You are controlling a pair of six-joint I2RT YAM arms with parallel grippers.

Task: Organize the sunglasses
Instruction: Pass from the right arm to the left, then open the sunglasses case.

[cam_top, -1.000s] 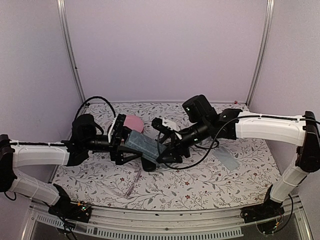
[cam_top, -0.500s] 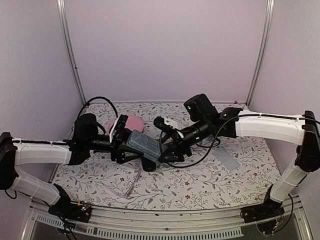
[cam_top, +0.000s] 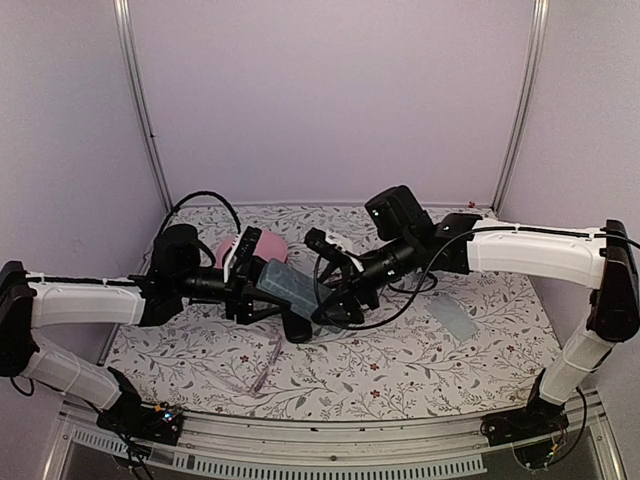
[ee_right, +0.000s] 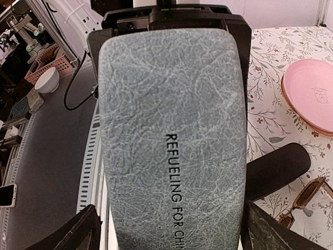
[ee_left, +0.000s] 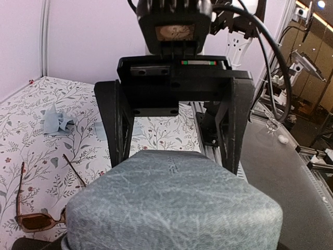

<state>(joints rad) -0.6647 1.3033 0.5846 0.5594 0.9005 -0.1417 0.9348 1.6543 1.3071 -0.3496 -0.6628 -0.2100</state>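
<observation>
Looks like a change of grip: the left gripper has just clamped and is now pinching the grey-blue case mid-air, while the right gripper is spreading off it. One pair of sunglasses is still lying on the table: the reddish-brown pair up front. Nothing's getting packed yet.

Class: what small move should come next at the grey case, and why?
Probably the right gripper should close on the case again: its jaws stand open either side of it, while the left gripper holds the other end.
</observation>
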